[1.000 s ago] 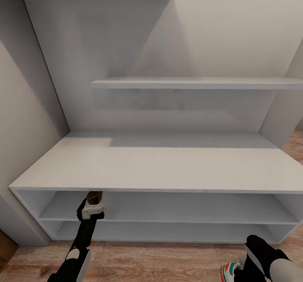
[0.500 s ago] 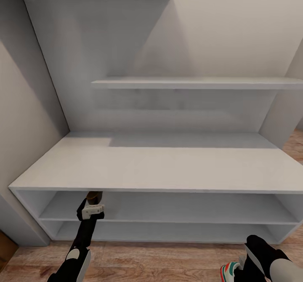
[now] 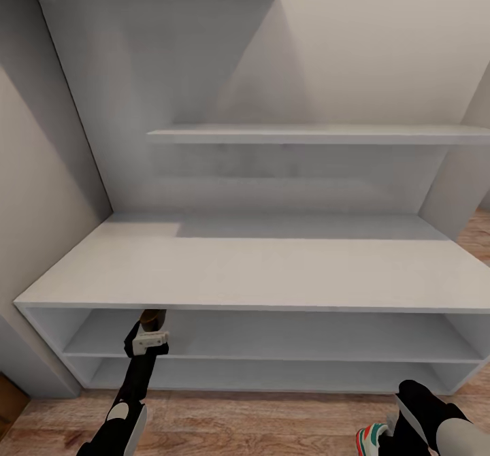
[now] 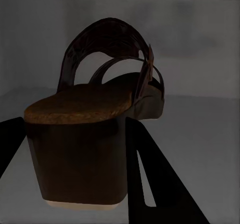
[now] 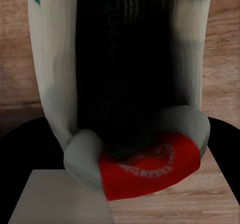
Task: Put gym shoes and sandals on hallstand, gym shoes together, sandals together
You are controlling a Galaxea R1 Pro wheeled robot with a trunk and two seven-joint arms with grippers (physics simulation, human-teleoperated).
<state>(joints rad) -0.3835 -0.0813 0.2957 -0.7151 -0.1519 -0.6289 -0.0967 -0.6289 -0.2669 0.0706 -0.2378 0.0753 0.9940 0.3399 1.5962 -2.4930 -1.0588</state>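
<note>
Left hand holds sandal at rack's upper low shelf, left end; not released. Right hand grips sneaker over floor, near right. Rack top bare; other two shoes unseen. Placement barely begun.

Hallstand spans view: broad pale top, two low open shelves beneath, wall shelf above. Left gripper reaches just under top's front edge at upper low shelf, brown sandal heel at its tip; jaw stance hidden. Right arm low at right corner, gym shoe beside it over wood-plank corridor floor.
</note>
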